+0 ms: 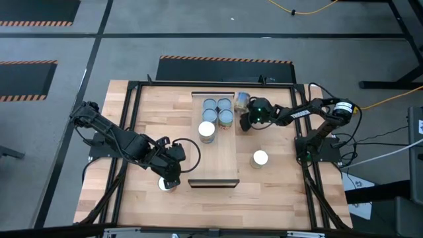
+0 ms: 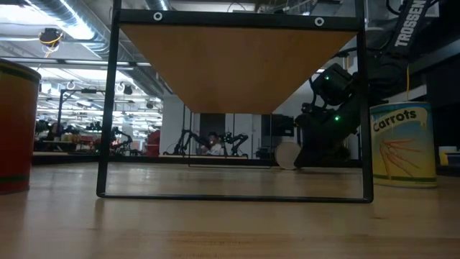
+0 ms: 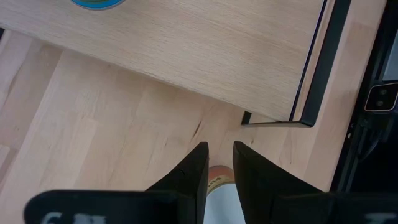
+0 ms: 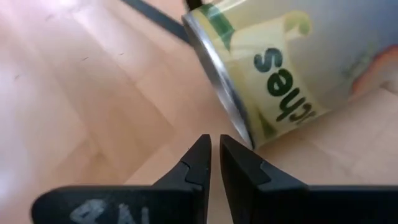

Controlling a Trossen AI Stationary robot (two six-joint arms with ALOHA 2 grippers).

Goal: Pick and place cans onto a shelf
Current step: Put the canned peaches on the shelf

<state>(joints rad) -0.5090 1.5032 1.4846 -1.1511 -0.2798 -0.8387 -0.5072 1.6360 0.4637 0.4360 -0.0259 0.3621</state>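
Five cans (image 1: 217,110) were clustered on the shelf (image 1: 215,162) toward its far end, four grey-topped and one white-topped. A further can (image 1: 260,158) was seen standing on the desk (image 1: 277,198) right of the shelf. A can with a green and yellow label (image 4: 273,68) was found lying on its side beyond the shelf's far right corner, just ahead of the right pincer (image 4: 211,158), whose fingers were nearly touching with nothing between them. The left pincer (image 3: 217,165) was held narrowly apart above a can (image 3: 219,186) near the shelf's near left corner; contact could not be told.
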